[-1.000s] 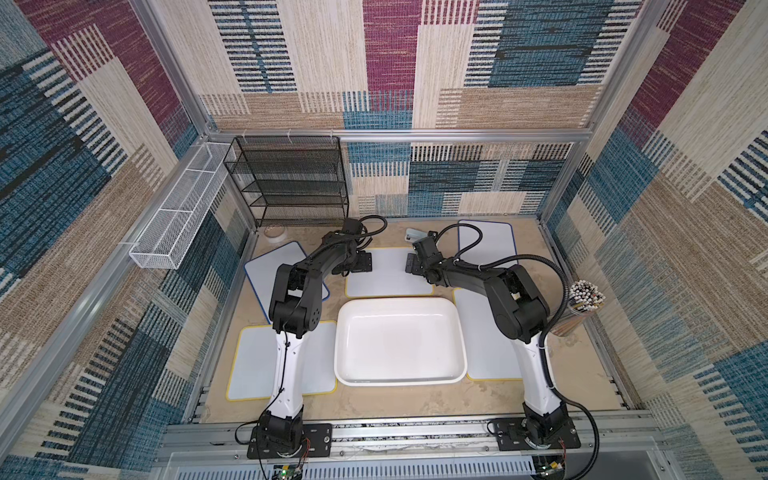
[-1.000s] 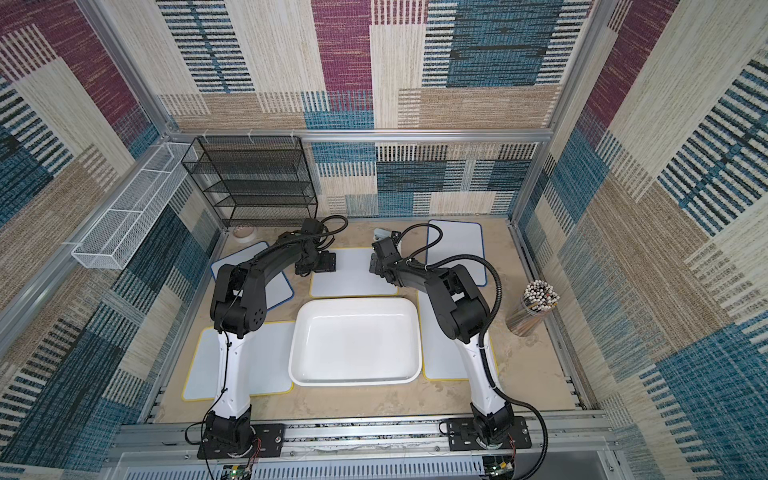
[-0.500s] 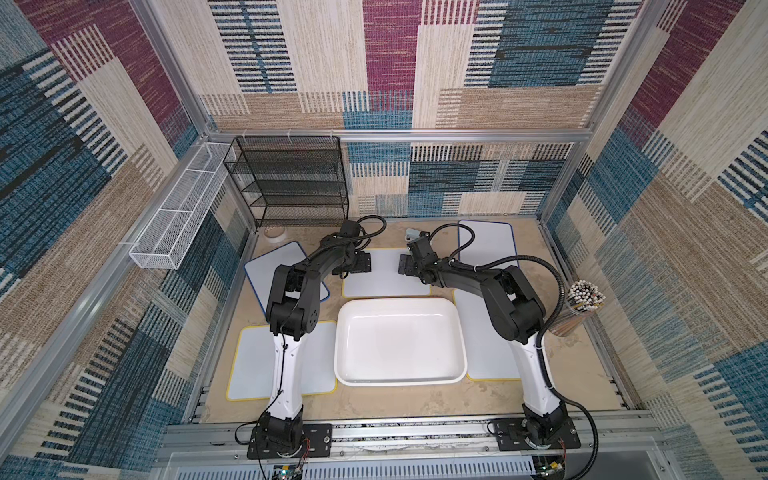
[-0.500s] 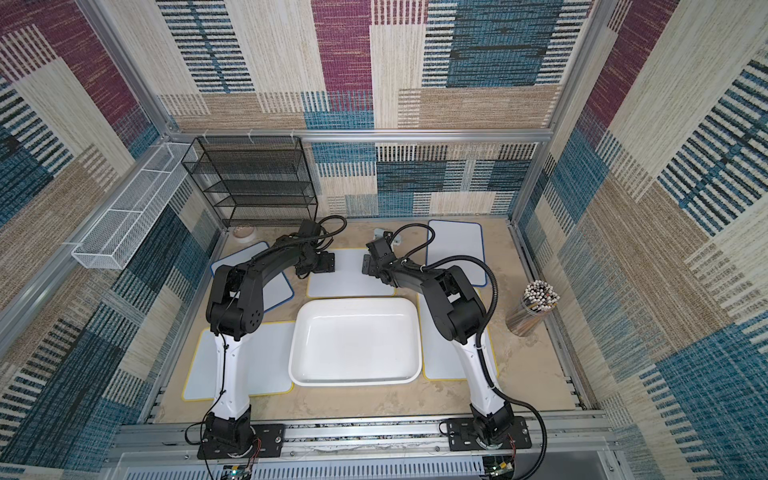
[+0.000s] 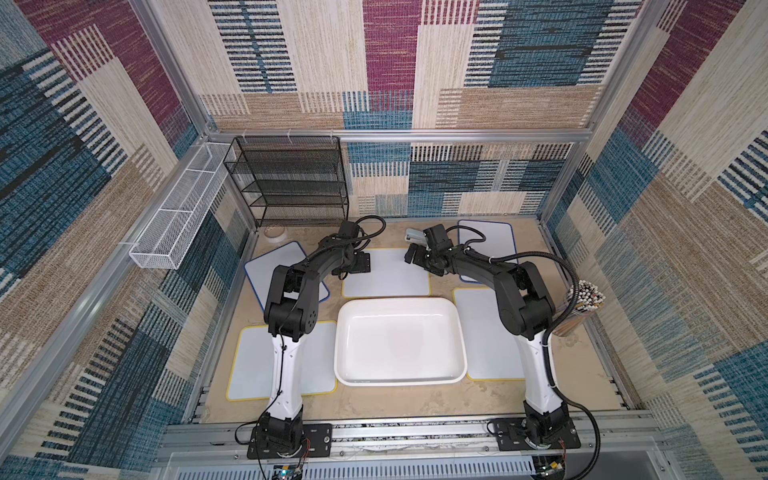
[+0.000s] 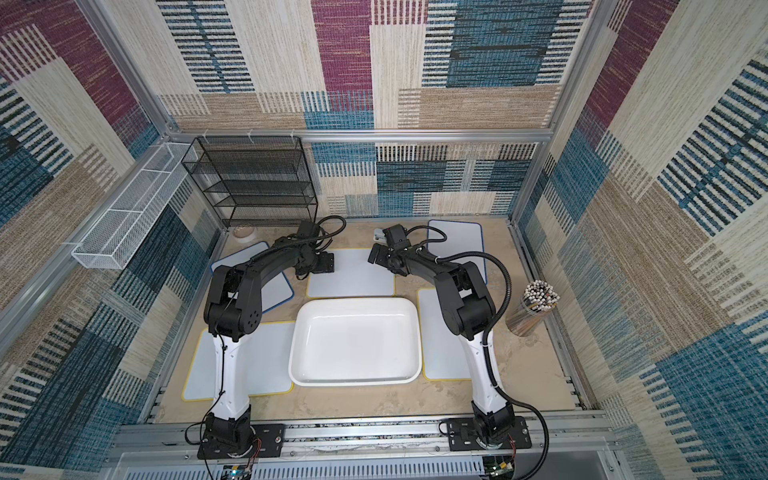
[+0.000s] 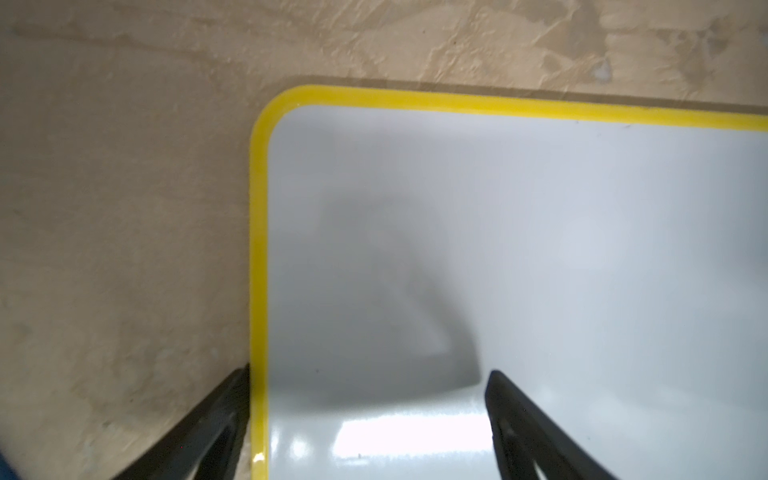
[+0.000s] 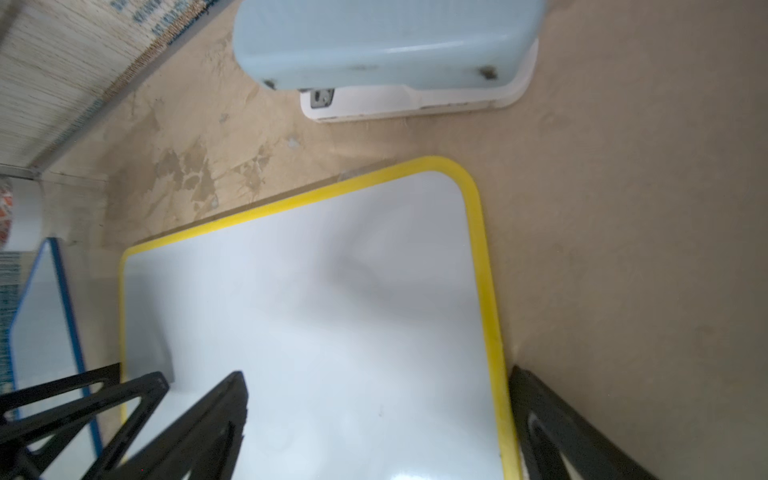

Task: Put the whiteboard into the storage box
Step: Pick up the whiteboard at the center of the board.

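A yellow-rimmed whiteboard lies flat on the table just behind the storage box, a shallow white tub with nothing in it. My left gripper is open at the board's left edge. One of its fingers is on the table outside the yellow rim, while the other is over the white face. At the board's right edge my right gripper is open too, its fingers astride the rim there. Neither gripper holds anything.
Several more whiteboards lie around the tub: blue-rimmed ones at back right and left, yellow-rimmed ones at front left and right. A pale blue stapler-like object, black mesh rack, wire basket and stick-filled cup stand around.
My right gripper has shifted slightly right, to the whiteboard's right edge. The left gripper has stayed at the left edge and its jaws have narrowed a touch.
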`<move>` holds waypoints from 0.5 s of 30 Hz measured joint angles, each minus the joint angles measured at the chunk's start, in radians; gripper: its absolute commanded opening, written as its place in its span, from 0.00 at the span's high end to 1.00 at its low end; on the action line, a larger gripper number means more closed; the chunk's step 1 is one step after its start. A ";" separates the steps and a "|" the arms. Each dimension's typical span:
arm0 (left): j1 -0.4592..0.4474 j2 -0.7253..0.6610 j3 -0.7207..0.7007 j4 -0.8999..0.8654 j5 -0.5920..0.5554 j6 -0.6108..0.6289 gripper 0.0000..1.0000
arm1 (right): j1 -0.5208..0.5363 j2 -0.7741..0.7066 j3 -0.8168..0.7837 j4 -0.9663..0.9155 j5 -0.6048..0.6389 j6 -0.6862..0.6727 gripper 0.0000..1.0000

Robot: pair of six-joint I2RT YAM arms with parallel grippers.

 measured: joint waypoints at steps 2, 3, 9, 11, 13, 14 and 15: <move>0.000 0.000 0.000 0.003 0.000 0.000 0.12 | -0.023 -0.002 -0.003 0.003 -0.062 0.040 0.00; 0.000 -0.001 -0.001 0.003 0.000 0.000 0.12 | -0.035 -0.002 -0.006 0.009 -0.097 0.060 0.00; 0.000 -0.010 -0.009 0.009 0.000 0.000 0.12 | -0.083 -0.002 -0.029 0.053 -0.229 0.154 0.00; 0.000 -0.011 -0.010 0.010 0.000 0.000 0.12 | -0.092 -0.004 -0.037 0.068 -0.253 0.177 0.00; 0.000 -0.014 -0.010 0.010 0.001 0.000 0.12 | -0.101 -0.009 -0.055 0.088 -0.279 0.200 0.00; 0.000 -0.015 -0.010 0.010 0.002 0.000 0.12 | -0.104 -0.013 -0.064 0.097 -0.288 0.211 0.00; 0.000 -0.015 -0.010 0.010 0.002 0.000 0.12 | -0.108 -0.015 -0.072 0.105 -0.300 0.222 0.00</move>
